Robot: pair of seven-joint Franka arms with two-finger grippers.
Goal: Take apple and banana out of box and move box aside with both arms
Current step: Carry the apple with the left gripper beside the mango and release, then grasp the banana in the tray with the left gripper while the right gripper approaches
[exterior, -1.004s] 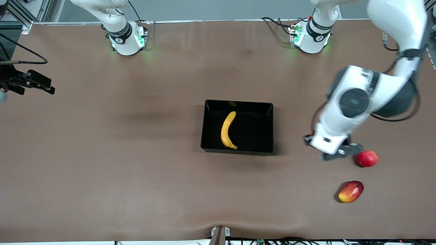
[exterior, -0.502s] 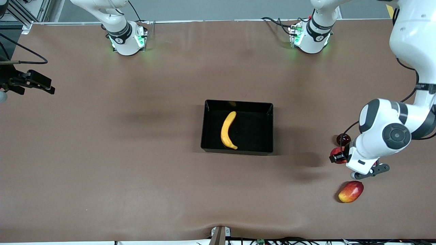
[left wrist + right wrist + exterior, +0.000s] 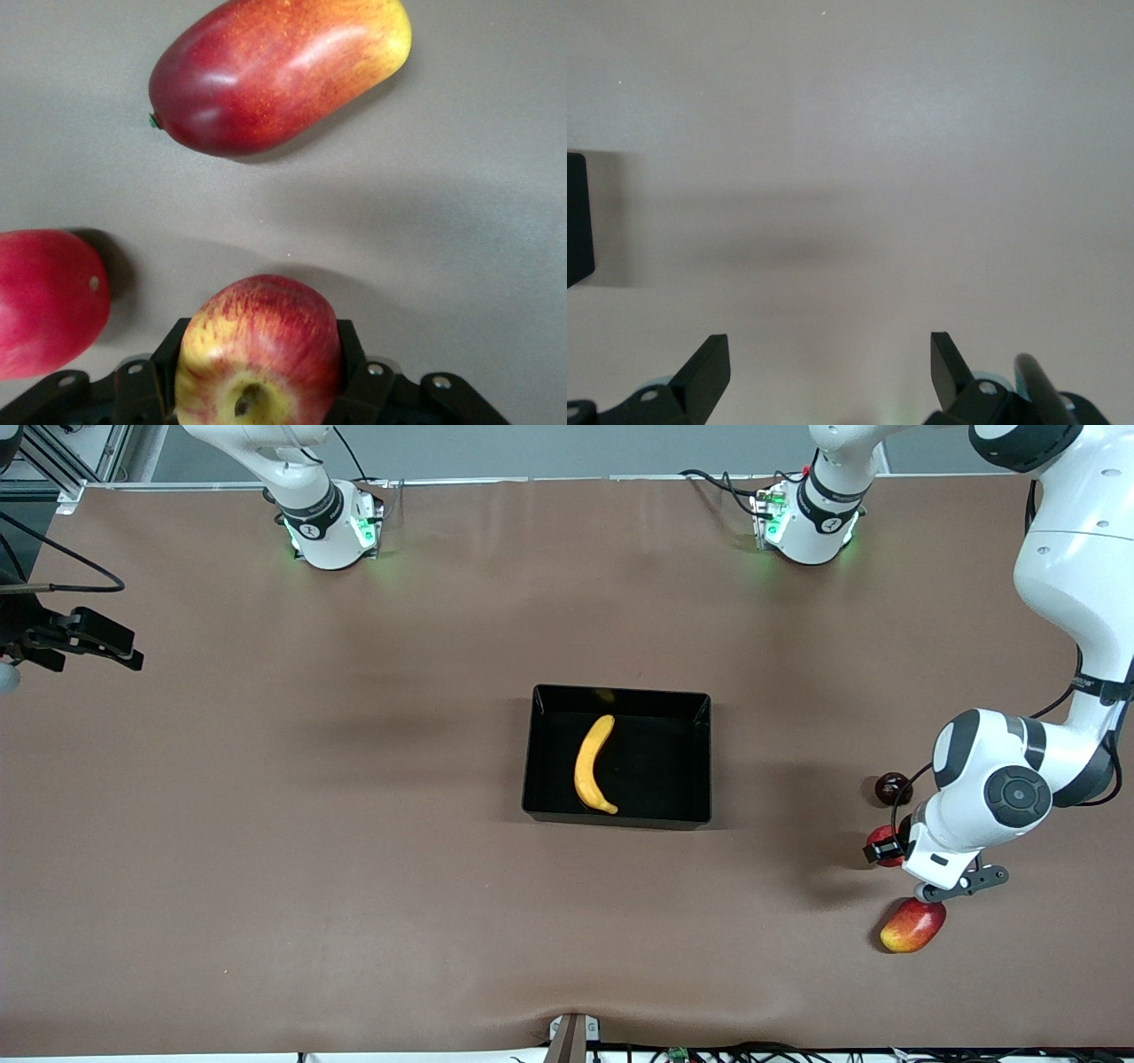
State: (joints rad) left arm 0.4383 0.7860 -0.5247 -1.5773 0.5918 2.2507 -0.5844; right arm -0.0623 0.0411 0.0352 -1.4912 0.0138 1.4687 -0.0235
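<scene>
Left arm grips an apple at its end of the table; the box sits mid-table.

You see bare table (image 3: 354,886) all round the black box (image 3: 673,700). The banana (image 3: 592,765) lies in it, long axis running toward the bases. Your left gripper (image 3: 257,390) is clamped half-shut round the apple (image 3: 259,350), stem end toward its camera, between mango (image 3: 912,926) and plain red fruit (image 3: 44,301). Your right gripper (image 3: 828,359) waits, spread wide and empty.

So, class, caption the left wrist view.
Left tool grips the apple above the table, mango nearby.
</scene>
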